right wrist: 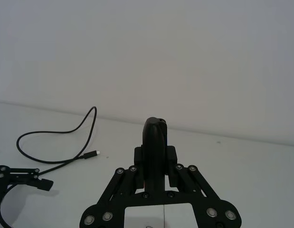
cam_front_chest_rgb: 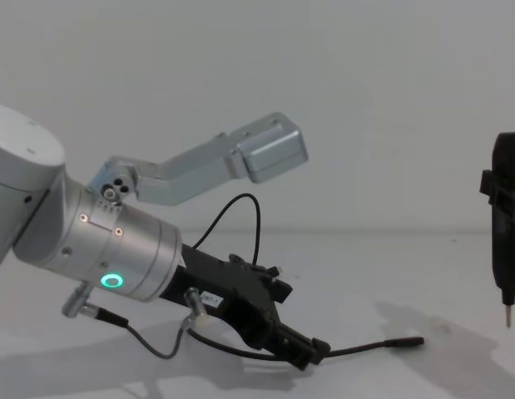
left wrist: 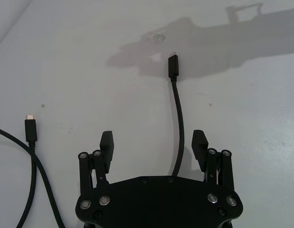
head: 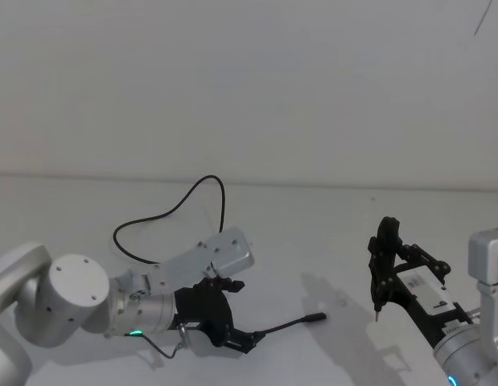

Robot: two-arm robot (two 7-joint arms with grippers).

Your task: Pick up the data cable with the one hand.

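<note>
The short jaws of the black, angular plastic left gripper (left wrist: 154, 143) stand apart, low over the table. The long, thin, black flexible data cable (left wrist: 180, 118) runs between them, nearer one finger than the other and clamped by neither. Past the fingertips the cord ends in a small slim black plug (left wrist: 173, 64), low against the smooth, matte white tabletop (left wrist: 66, 61). Its other end, a silver-tipped plug (left wrist: 30, 128), lies just beside the gripper, and in the head view the rest of the cord loops away toward the back of the table. Soft grey shadows (left wrist: 208, 47) of the arms fall across the surface. Behind the gripper sits a big brushed silver cylinder (cam_front_chest_rgb: 116, 241) with a glowing green ring light (cam_front_chest_rgb: 113, 281), and a thin grey lead (cam_front_chest_rgb: 132, 331) with a metal plug hangs under it. Well apart on the robot's right, the black bar-linked right gripper (right wrist: 155, 157) is clamped on a slim dark pen-like tool (cam_front_chest_rgb: 505, 208), held upright with its metal needle tip pointing down above the table. The table ends at a plain pale wall (head: 249, 80)
</note>
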